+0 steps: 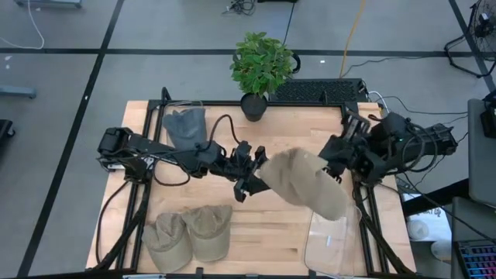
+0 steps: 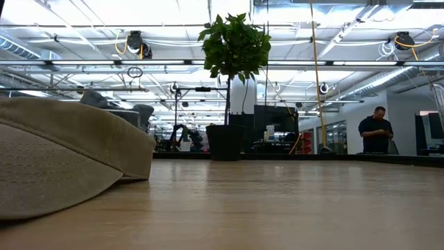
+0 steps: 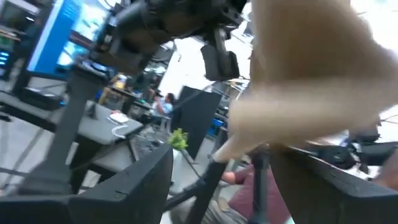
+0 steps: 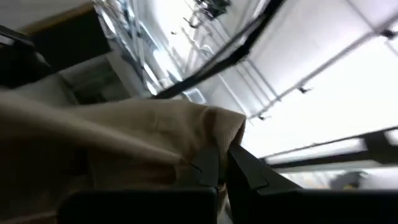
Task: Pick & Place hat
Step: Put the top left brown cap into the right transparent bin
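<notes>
The right arm holds the tan hat (image 1: 304, 183) aloft above the counter (image 1: 263, 225): left end effector (image 1: 254, 175) part open beside it and right end effector (image 4: 216, 167) clamped on its edge. Next, probably closing the left end effector on it and letting go with the right.

Background as I see it from the operator station: grey floor (image 1: 70, 31) crossed by dark tape lines, a yellow cable (image 1: 353, 35) trailing across it. Beyond the wooden table (image 2: 291, 208), an open ceiling (image 2: 347, 42) with bright strip lights and pipes; a person (image 2: 377, 130) stands at far right beside monitors.
</notes>
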Tool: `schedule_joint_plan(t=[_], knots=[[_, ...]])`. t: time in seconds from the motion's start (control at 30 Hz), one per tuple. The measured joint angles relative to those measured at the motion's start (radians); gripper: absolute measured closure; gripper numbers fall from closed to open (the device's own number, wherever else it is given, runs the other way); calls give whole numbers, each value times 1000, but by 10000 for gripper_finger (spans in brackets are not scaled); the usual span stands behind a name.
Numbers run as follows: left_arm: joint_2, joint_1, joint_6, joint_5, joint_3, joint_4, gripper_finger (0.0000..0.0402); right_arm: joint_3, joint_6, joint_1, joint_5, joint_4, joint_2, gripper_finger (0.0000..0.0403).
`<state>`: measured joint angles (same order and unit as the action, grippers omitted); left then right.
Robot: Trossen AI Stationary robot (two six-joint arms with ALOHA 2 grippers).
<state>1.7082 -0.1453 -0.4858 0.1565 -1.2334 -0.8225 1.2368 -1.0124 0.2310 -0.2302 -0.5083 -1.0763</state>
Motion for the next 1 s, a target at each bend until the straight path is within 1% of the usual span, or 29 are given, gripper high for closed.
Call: schedule_joint_plan(t=[0.2,0.27,0.37,0.43,0.57,0.63,0.83,1.0], knots=[[1,24,-20,-85,-1,47,128,15,4,2,11,33,17,403],[1,33,-36,-78,-1,50,128,15,4,2,48,60,17,403],[1,34,-39,-71,-1,41,128,15,4,-3,64,92,13,403],[1,34,-36,-69,-1,23,128,15,4,-3,62,90,5,403],[1,32,-34,-18,-1,-31,128,15,2,-3,49,86,-3,403],[1,28,-20,-8,-1,-44,128,15,3,-3,49,82,-3,403],[1,19,30,-19,-1,-64,128,15,24,-3,45,16,-18,403],[1,20,29,-16,-1,-71,128,15,20,-11,50,11,-32,403]])
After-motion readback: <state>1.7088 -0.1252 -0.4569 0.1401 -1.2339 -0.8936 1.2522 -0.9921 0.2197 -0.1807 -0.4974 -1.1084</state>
